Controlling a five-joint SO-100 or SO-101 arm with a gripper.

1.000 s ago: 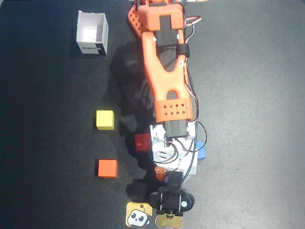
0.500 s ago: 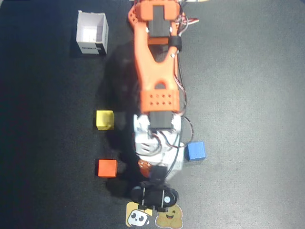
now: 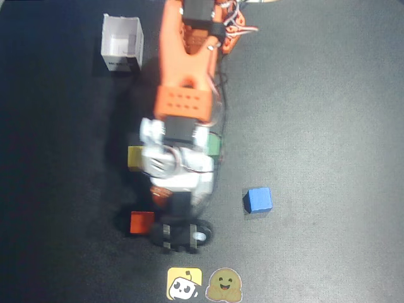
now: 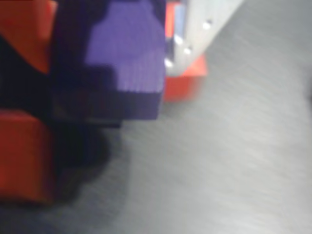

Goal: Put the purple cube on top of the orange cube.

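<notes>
My gripper (image 4: 112, 63) is shut on the dark purple cube (image 4: 129, 53), which fills the top of the wrist view between an orange finger (image 4: 24, 29) and the silver jaw on the right. The cube hangs just above the table, over its own shadow. In the overhead view the arm hides the purple cube; the gripper (image 3: 165, 205) is low in the middle. A reddish-orange cube (image 3: 141, 221) lies just left of the gripper and shows at the wrist view's lower left (image 4: 22, 156). I cannot tell whether it is the orange cube or the red one.
A yellow cube (image 3: 132, 156) and a green cube (image 3: 214, 146) peek out from under the arm. A blue cube (image 3: 258, 199) lies to the right. A white open box (image 3: 122, 43) stands at the back left. Two stickers (image 3: 202, 284) mark the front edge.
</notes>
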